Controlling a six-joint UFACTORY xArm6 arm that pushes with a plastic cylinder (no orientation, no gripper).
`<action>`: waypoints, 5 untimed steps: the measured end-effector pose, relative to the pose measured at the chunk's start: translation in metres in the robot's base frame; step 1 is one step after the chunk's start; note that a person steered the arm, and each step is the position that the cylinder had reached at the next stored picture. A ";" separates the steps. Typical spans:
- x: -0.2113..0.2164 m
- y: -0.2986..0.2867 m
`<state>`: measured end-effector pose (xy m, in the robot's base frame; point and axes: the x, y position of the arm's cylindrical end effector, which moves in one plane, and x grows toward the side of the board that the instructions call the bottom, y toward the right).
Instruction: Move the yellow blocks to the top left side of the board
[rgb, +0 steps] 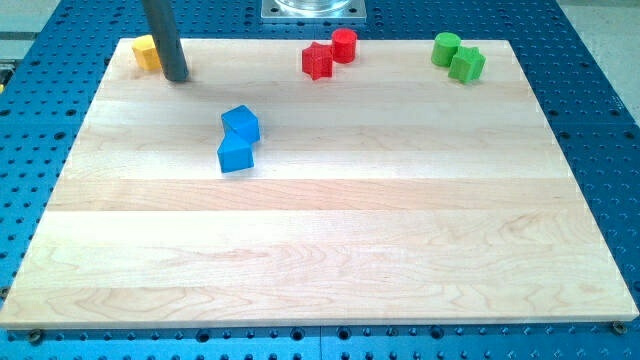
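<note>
Yellow block (146, 52) sits at the top left corner of the wooden tabletop (320, 240), close to both the top edge and the left edge. Only one yellow shape can be made out; the rod covers its right part, so I cannot tell whether a second yellow block lies behind, nor what its exact shape is, though it looks faceted and chunky.

The dark rod comes down from the view's top, nearly upright with a slight lean, and my tip (176, 78) rests on the board just to the right of the yellow block, a little lower in the view, seemingly touching or all but touching it. This arm carries no jaws, so nothing is clenched or released; the rod simply stands against the block's side.

Two blue blocks, a blue cube (241, 123) and a second blue block (235, 154), lie touching each other below and to the right of my tip, well apart from it. Along the top edge a red star (317, 62) and a red cylinder (344, 45) sit together near the middle, and a green cylinder (445, 48) and a second green block (467, 65) sit together toward the right.
</note>
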<state>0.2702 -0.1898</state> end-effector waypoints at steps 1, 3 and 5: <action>0.002 0.015; 0.002 0.015; 0.016 0.018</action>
